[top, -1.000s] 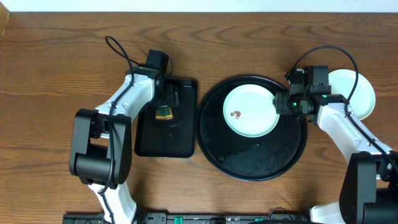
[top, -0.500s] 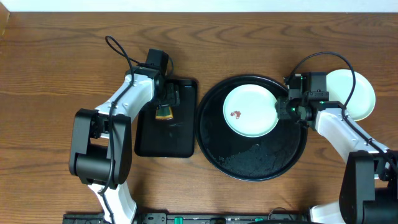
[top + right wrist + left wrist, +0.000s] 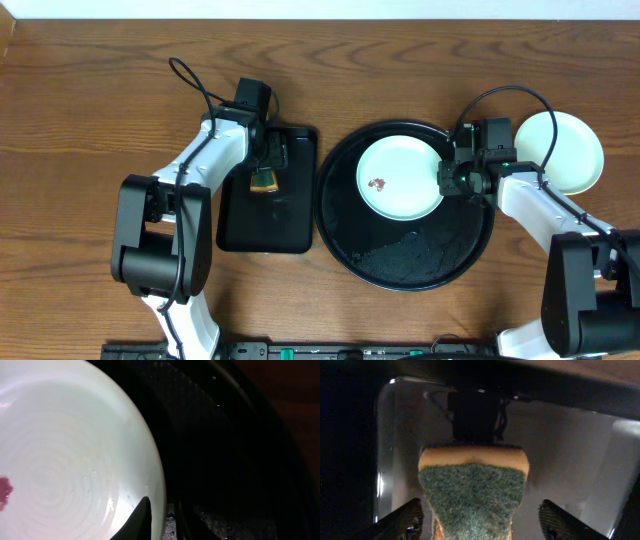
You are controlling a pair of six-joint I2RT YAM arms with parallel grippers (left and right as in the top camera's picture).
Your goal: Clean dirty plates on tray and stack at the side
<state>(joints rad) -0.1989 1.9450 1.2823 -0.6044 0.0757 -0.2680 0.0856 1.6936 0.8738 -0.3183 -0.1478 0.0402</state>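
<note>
Above the wooden table, left jaws gape; right jaws pinch a smeared plate.

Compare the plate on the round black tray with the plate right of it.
The tray plate carries a reddish smear; the table plate shows none. The tray plate lies inside the round black tray; the table plate rests on bare wood. The right hand is at the tray plate's rim, not the table plate's. Both are round, pale and shallow.
</note>
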